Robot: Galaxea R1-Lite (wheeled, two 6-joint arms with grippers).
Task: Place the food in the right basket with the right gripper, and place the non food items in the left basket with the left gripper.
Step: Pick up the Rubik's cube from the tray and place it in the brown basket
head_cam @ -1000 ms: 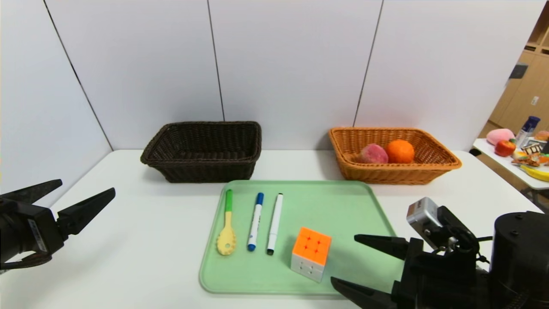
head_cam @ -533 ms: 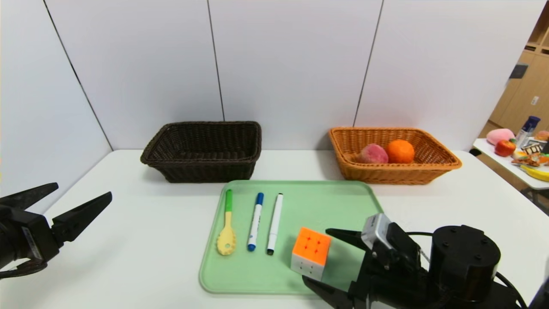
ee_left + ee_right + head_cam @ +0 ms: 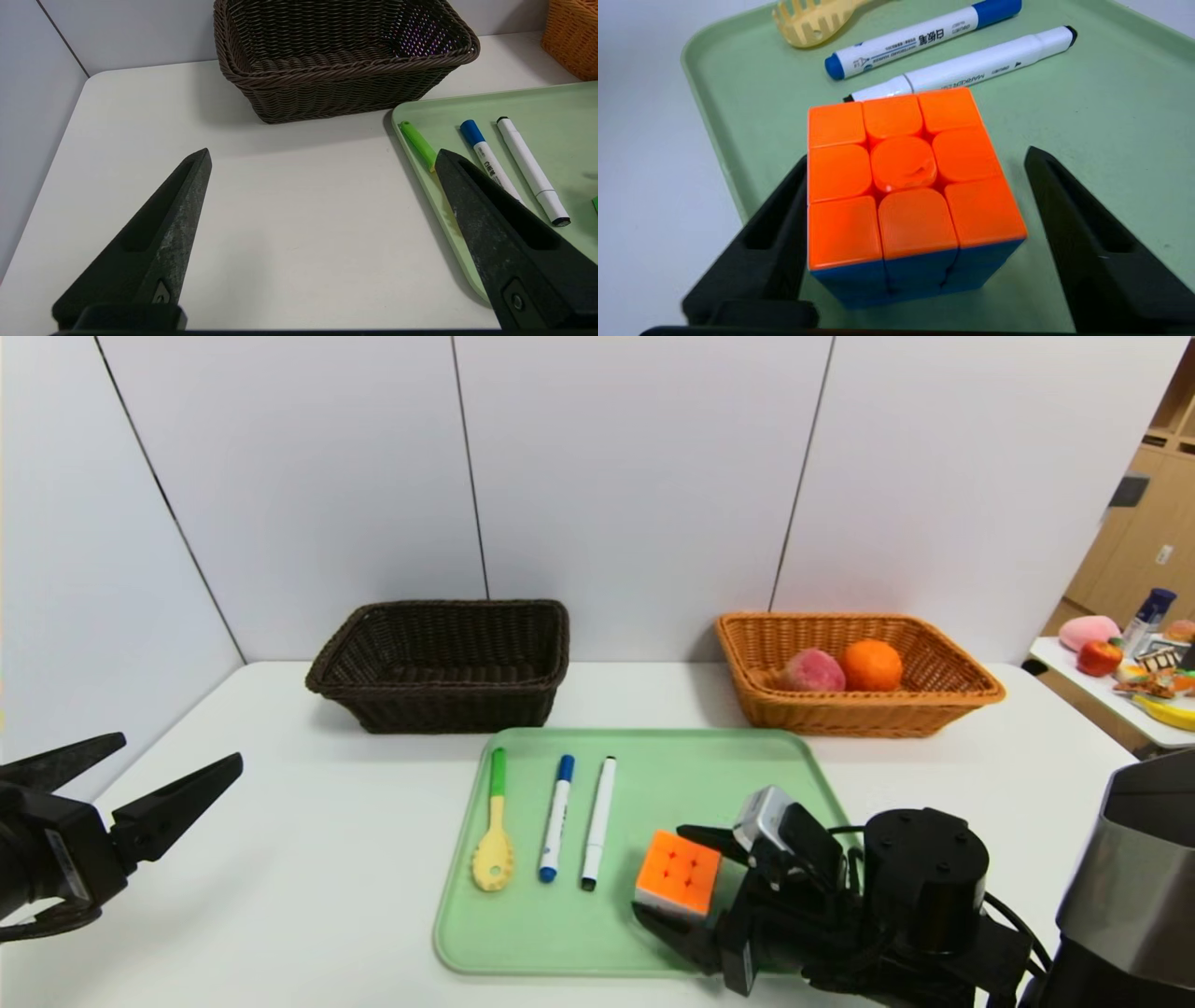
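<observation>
On the green tray (image 3: 738, 775) stands a puzzle cube (image 3: 680, 870) with an orange top. My right gripper (image 3: 665, 875) straddles it, open. In the right wrist view one finger lies against the cube (image 3: 901, 186) and the other stands a little off it, with the right gripper (image 3: 917, 156) low over the tray. A yellow spoon with a green handle (image 3: 493, 840), a blue marker (image 3: 556, 817) and a black-capped marker (image 3: 597, 821) lie side by side on the tray. The dark left basket (image 3: 448, 709) is empty. The orange right basket (image 3: 840, 714) holds a peach (image 3: 812, 670) and an orange (image 3: 870, 665). My left gripper (image 3: 182, 749) hovers open at the table's left edge.
The baskets stand against the white wall panels behind the tray. A side table (image 3: 1102, 695) with assorted toy food stands at the far right. In the left wrist view the left gripper (image 3: 322, 152) hangs over bare white table (image 3: 303, 210) beside the tray's rim (image 3: 448, 219).
My right gripper has slid left across the tray until its fingers straddle the cube, and its jaws have narrowed. The left gripper has barely shifted.
</observation>
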